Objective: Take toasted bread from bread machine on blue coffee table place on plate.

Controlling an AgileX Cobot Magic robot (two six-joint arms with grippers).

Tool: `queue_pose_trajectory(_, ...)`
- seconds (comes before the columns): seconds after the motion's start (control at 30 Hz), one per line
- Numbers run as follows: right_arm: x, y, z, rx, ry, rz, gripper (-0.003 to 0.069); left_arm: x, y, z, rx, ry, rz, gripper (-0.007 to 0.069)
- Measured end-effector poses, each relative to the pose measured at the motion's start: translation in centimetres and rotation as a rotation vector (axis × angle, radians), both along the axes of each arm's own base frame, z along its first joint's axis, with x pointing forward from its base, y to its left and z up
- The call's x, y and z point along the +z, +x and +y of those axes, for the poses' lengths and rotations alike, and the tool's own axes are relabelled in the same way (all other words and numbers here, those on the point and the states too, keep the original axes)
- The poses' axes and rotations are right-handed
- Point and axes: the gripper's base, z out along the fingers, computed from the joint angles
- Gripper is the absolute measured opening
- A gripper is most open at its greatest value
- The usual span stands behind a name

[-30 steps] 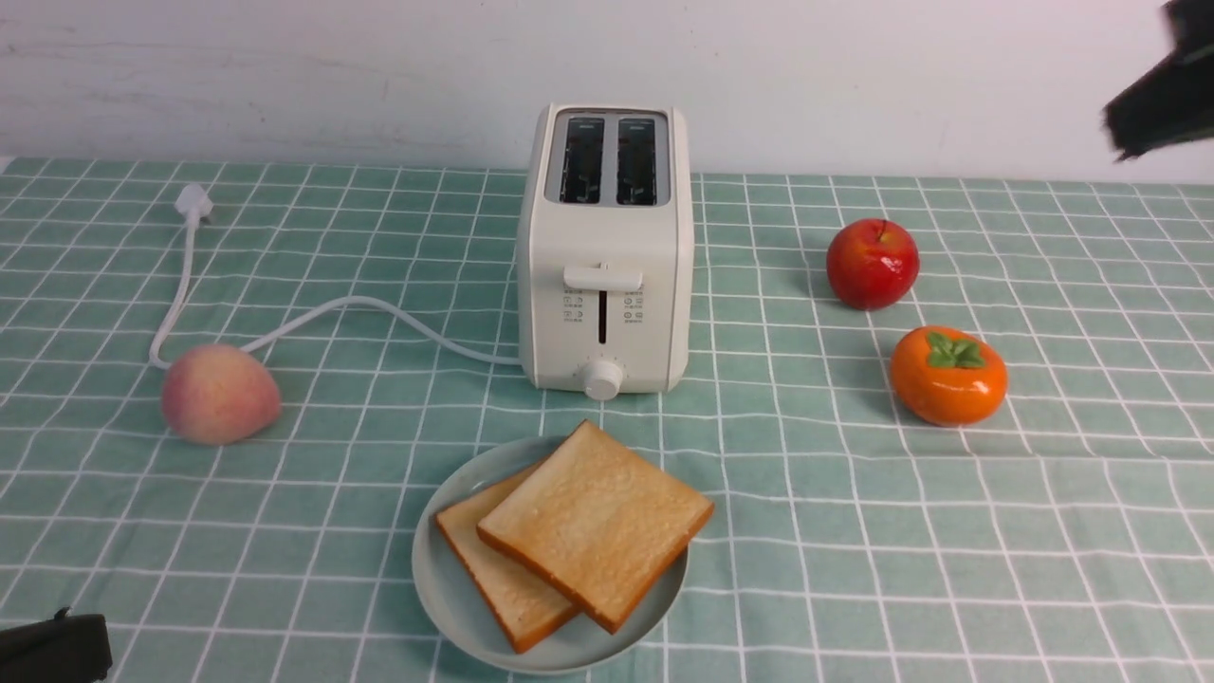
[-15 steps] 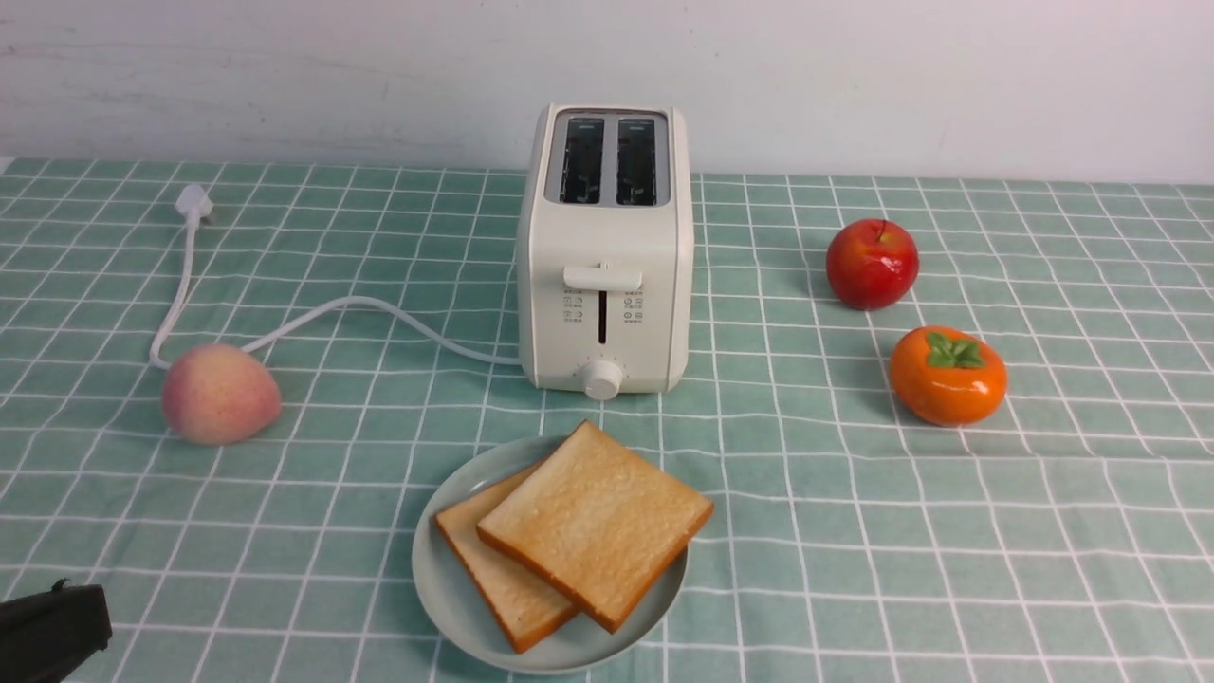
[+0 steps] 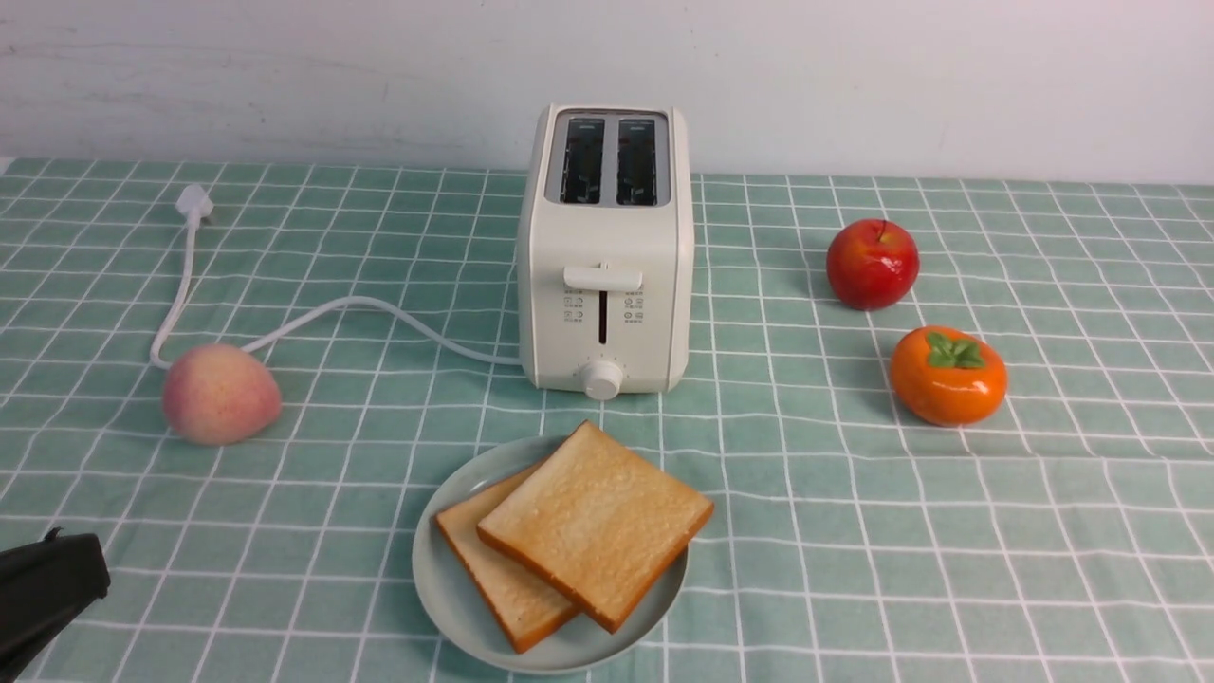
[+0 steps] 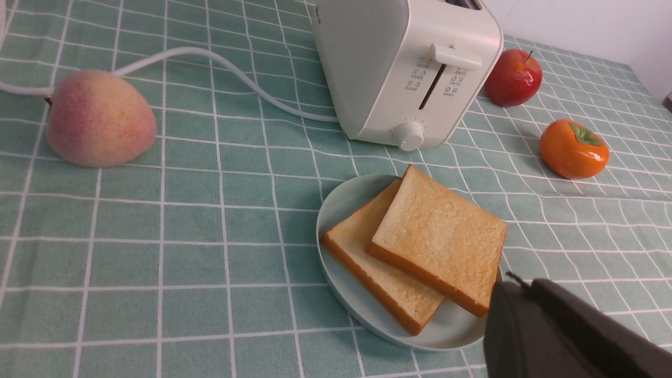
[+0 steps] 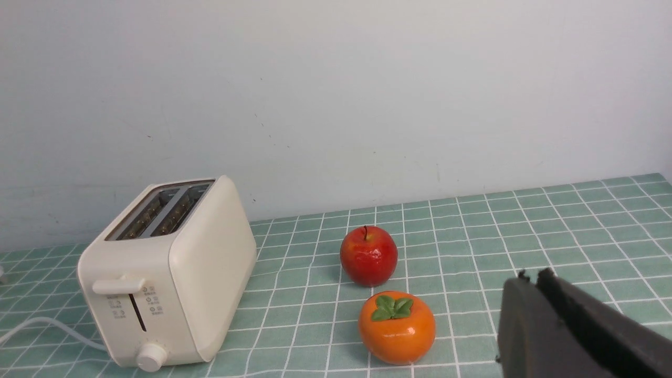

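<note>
Two slices of toasted bread (image 3: 596, 520) (image 4: 438, 239) lie overlapped on the pale blue-green plate (image 3: 446, 602) (image 4: 344, 197), just in front of the bread machine (image 3: 605, 251) (image 4: 388, 68) (image 5: 168, 273). Both of its slots look empty. The blue coffee table (image 3: 854, 531) wears a green checked cloth. My left gripper (image 3: 43, 588) (image 4: 520, 294) is shut and empty at the near left corner, well above the table and left of the plate. My right gripper (image 5: 530, 281) is shut, holds nothing, and is out of the front view.
A peach (image 3: 220, 393) lies left of the toaster beside its white cord (image 3: 379, 308). A red apple (image 3: 873, 263) and an orange persimmon (image 3: 947, 375) sit to the right. A white wall (image 3: 854, 76) bounds the table's far edge.
My right arm has left the front view from the upper right corner. My left gripper has risen slightly at the lower left corner. The toast and plate have not moved.
</note>
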Motion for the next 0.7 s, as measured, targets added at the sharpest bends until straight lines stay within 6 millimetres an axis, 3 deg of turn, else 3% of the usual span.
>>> queue_pose_trajectory(0.7,0.00,0.00,0.00,-0.001,0.001,0.000,0.0041,0.00,0.00,0.00,0.000,0.000,0.000,0.0017)
